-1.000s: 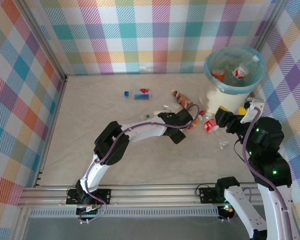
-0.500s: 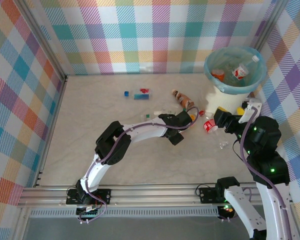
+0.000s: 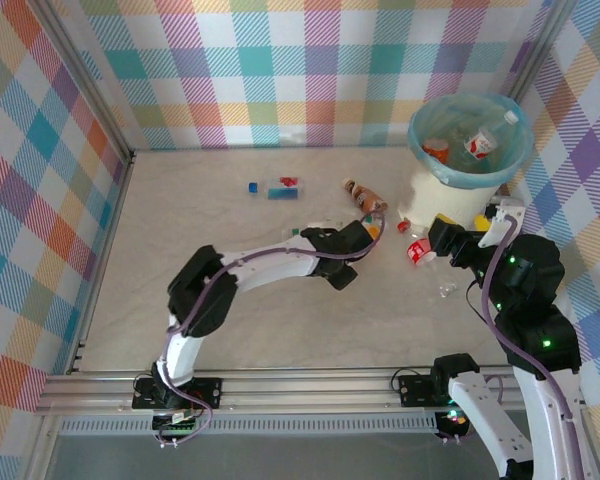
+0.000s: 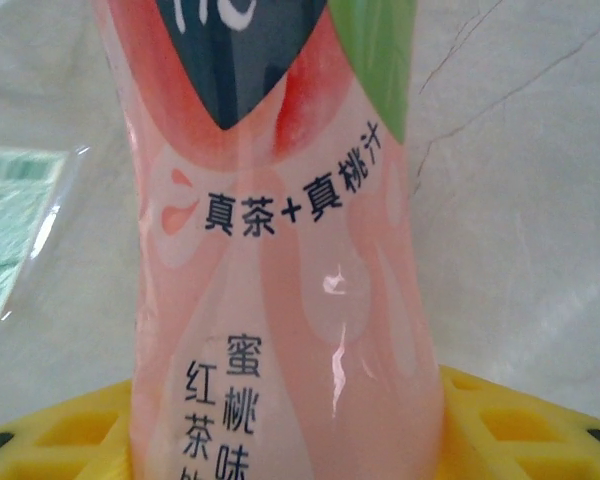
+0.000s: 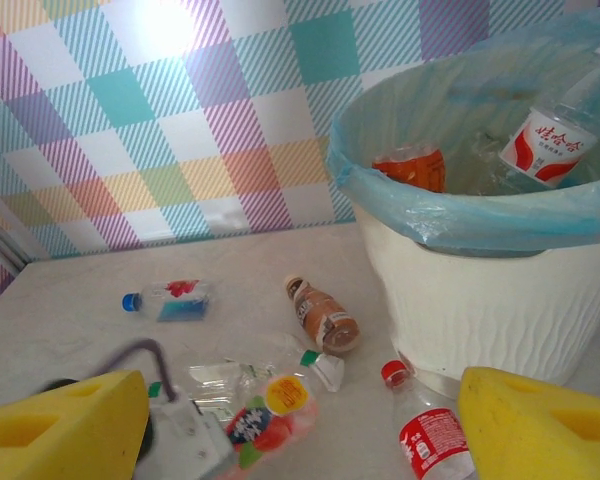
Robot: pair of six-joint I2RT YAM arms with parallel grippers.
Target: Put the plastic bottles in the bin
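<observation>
Left hand (image 3: 368, 234) straddles pink bottle (image 4: 280, 280)

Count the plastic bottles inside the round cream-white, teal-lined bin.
2: an orange bottle on the left, a clear red-labelled bottle on the right; others may be hidden below.

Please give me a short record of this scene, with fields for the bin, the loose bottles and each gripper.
bin: far right, upright, holding an orange bottle and a red-label bottle
table: brown bottle, blue-capped bottle
left gripper: around the pink bottle, grip not certain
right gripper: open, empty
</observation>
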